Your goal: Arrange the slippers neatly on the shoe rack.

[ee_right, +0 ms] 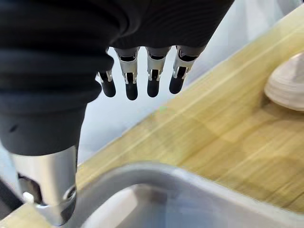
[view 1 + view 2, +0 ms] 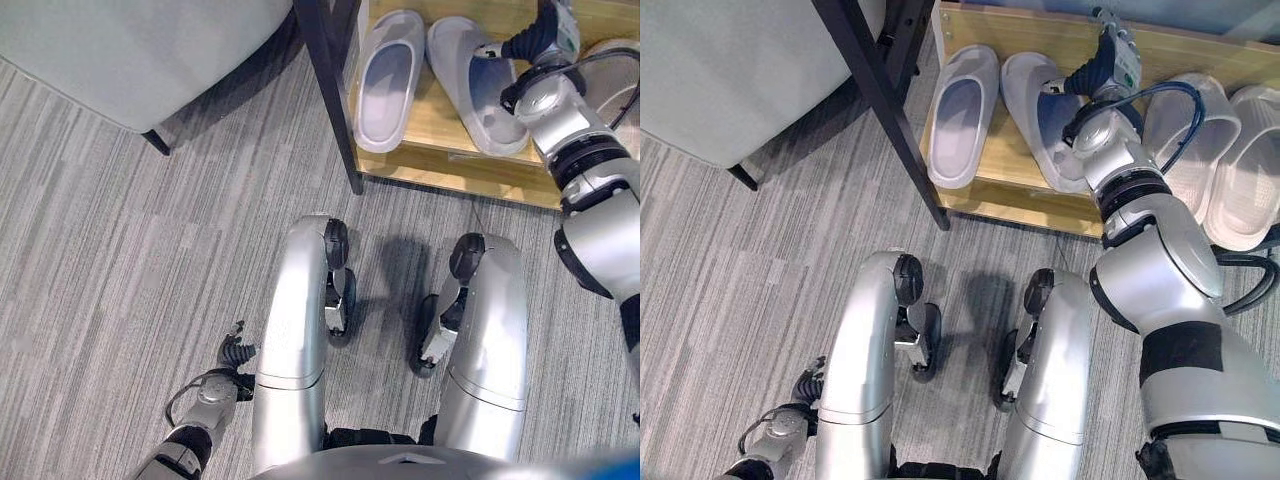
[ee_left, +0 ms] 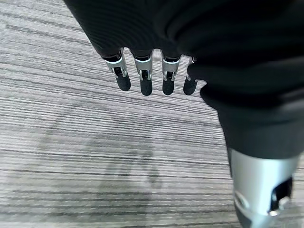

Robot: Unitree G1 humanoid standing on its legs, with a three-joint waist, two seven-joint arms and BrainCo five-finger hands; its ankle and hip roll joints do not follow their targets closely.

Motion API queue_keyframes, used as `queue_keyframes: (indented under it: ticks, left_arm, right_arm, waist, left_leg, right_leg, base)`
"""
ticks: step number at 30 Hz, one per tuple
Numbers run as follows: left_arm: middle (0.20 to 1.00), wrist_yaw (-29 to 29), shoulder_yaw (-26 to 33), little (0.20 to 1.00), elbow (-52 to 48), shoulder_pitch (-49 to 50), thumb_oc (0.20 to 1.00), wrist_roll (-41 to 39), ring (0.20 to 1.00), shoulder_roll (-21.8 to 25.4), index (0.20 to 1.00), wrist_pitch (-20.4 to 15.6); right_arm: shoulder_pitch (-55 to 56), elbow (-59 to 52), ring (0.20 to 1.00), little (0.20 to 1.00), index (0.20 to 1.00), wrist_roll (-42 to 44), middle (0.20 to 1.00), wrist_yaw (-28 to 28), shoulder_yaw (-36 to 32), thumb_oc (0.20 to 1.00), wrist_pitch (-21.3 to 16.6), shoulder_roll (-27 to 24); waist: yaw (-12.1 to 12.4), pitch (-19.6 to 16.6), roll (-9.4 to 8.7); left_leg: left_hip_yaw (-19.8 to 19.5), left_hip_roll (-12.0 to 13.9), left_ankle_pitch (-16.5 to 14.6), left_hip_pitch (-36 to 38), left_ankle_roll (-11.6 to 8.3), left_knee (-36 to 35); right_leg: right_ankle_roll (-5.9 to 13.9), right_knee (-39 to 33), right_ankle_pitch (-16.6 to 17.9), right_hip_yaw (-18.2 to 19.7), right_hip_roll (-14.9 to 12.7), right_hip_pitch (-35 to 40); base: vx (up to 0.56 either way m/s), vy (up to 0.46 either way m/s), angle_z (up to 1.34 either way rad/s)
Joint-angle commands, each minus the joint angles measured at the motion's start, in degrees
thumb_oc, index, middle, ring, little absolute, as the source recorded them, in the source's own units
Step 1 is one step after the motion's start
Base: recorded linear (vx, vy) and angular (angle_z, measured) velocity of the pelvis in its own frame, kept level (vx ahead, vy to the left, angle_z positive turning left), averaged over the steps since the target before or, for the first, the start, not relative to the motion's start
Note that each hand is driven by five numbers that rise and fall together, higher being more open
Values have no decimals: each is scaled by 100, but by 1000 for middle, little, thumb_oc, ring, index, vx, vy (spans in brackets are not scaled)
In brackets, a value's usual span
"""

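Two pale grey slippers lie side by side, toes away from me, on the wooden shelf (image 2: 440, 130) of the shoe rack. The left slipper (image 2: 962, 115) lies free. My right hand (image 2: 1092, 68) reaches over the toe end of the right slipper (image 2: 1035, 120). In the right wrist view its fingers (image 1: 130, 85) stand straight above that slipper's grey rim (image 1: 190, 199), holding nothing. My left hand (image 2: 235, 355) hangs low at my left side over the carpet, its fingers (image 3: 142, 80) relaxed and empty.
A pair of beige slippers (image 2: 1190, 135) occupies the same shelf to the right of my arm. The rack's black leg (image 2: 330, 100) stands at the shelf's left end. A grey upholstered seat (image 2: 130, 50) fills the far left, over striped grey carpet (image 2: 120, 260).
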Motion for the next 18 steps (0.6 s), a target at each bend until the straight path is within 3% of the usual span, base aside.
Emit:
queue_keyframes:
  ticks: [1, 6, 18]
  left_arm:
    - [1000, 7, -87, 1000, -570, 526, 1000, -102, 1000, 233, 1000, -22]
    - [1000, -13, 46, 1000, -411, 852, 1000, -9, 1000, 24, 1000, 40]
    - [1000, -201, 212, 1000, -169, 927, 1000, 136, 1000, -78, 1000, 85]
  right_arm:
    - [50, -601, 1000, 1000, 1000, 18, 1000, -411, -49, 1000, -242, -276]
    - [1053, -1719, 1000, 1000, 1000, 71, 1000, -710, -965, 1000, -458, -450]
    - [2607, -3266, 1000, 1000, 1000, -420, 1000, -627, -1722, 1000, -583, -465]
  waist:
    - [290, -362, 93]
    - [193, -456, 117]
    - [-8, -486, 87]
  left_leg:
    - [-556, -154, -855, 270, -95, 317]
    - [-565, -198, -891, 270, -76, 427]
    - [-553, -209, -899, 270, -80, 699]
  right_leg:
    - [-39, -131, 786, 584, 110, 123]
    - [3, -98, 829, 579, 149, 162]
    - [16, 175, 804, 628, 199, 169]
  base:
    - [46, 14, -8]
    - [24, -4, -4]
    - [13, -18, -5]
